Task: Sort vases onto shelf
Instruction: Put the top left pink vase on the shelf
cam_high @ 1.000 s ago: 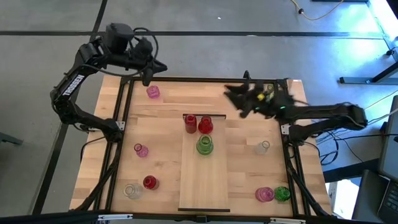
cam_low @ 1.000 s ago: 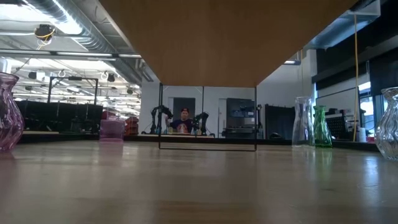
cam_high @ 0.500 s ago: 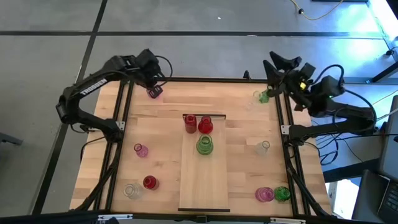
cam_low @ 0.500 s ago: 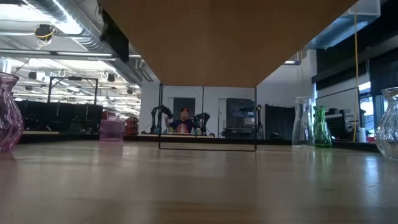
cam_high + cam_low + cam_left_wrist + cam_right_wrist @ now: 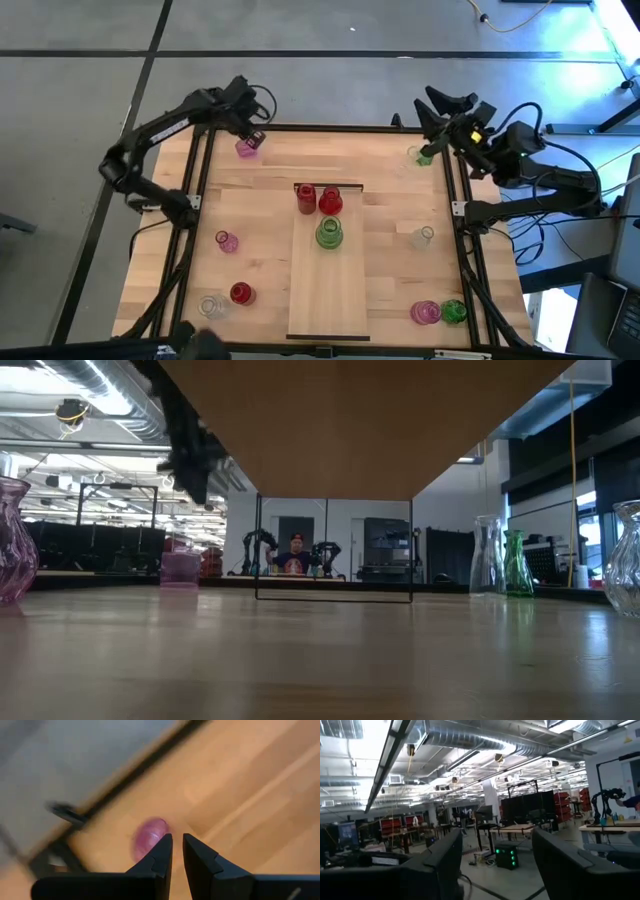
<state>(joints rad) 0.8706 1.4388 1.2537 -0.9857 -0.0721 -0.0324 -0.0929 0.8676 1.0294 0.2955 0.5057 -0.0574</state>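
My left gripper (image 5: 254,133) (image 5: 177,851) hangs over the table's far left corner with its fingers shut to a narrow slit. It is just above a pink vase (image 5: 245,150) (image 5: 149,836) (image 5: 180,568), which stands on its base. In the low view the left gripper (image 5: 192,460) is clear of the vase. My right gripper (image 5: 438,104) (image 5: 495,855) is open and empty, raised past the far right corner near a green vase (image 5: 424,155). The pale shelf (image 5: 330,290) lies mid-table, with two red vases (image 5: 306,197) (image 5: 331,202) and a green one (image 5: 329,234) standing at its far end.
Standing loose on the table are a pink vase (image 5: 227,241), a clear one (image 5: 211,306) and a red one (image 5: 241,293) on the left. On the right stand a clear one (image 5: 423,236), a pink one (image 5: 425,312) and a green one (image 5: 454,311). A dark frame (image 5: 200,170) edges the table.
My left gripper has come down toward the pink vase at the far left corner and now shows in the low view. My right arm has swung from over the table's far middle back toward the far right corner and tipped up to face the room.
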